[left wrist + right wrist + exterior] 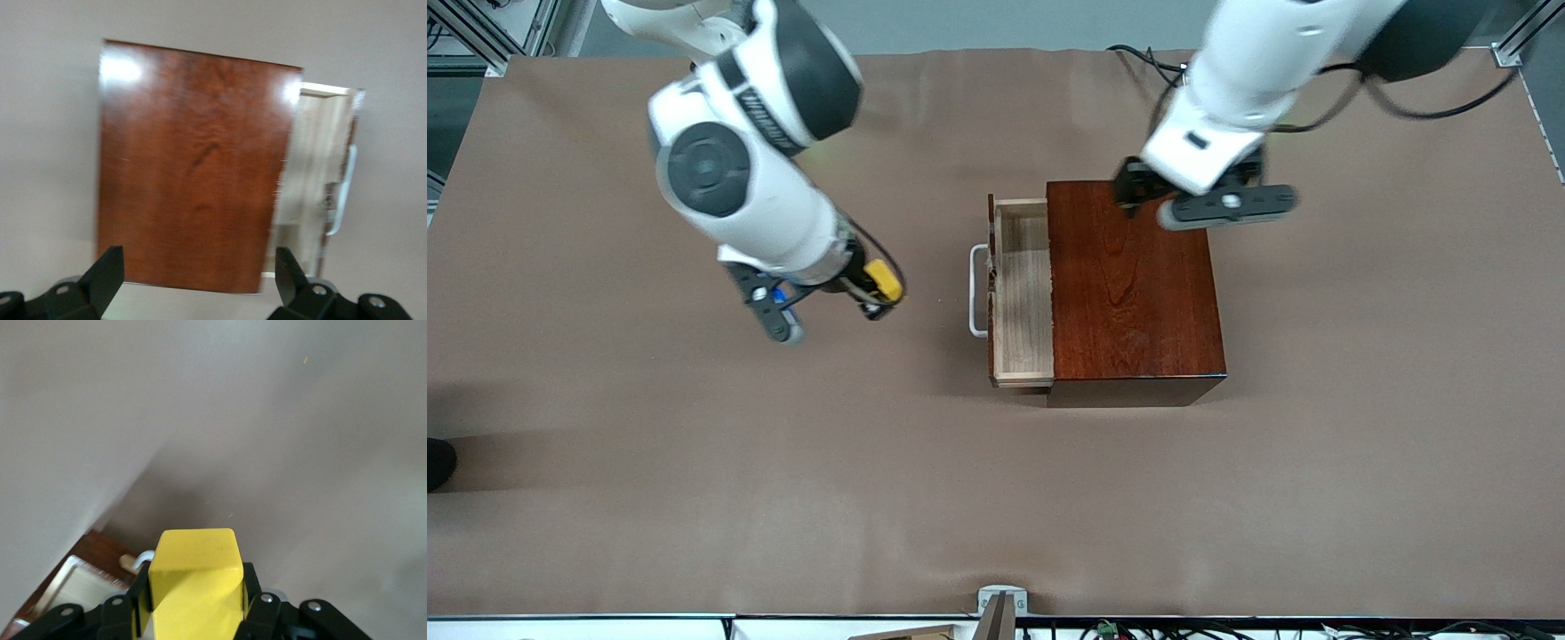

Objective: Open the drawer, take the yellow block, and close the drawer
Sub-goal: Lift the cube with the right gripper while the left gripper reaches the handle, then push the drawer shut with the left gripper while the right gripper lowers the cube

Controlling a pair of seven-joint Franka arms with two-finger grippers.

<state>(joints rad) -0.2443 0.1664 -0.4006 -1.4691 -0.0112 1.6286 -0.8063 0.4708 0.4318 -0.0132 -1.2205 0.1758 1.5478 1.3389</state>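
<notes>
The drawer [1021, 293] stands pulled out of the mahogany box [1129, 284], its pale tray empty, its white handle [977, 292] toward the right arm's end. My right gripper [876, 293] is shut on the yellow block [884, 279] and holds it above the table beside the drawer's front. In the right wrist view the block [195, 583] sits clamped between the fingers, with the drawer [73, 583] below. My left gripper [1138, 200] is open and empty over the box's edge farthest from the camera. In the left wrist view the box [193, 167] and drawer [313, 173] lie beneath its spread fingers [107, 277].
The brown table cover [694, 498] runs wide around the box. Black cables [1147, 67] lie near the left arm's base. A small metal bracket [1000, 604] sits at the table's near edge.
</notes>
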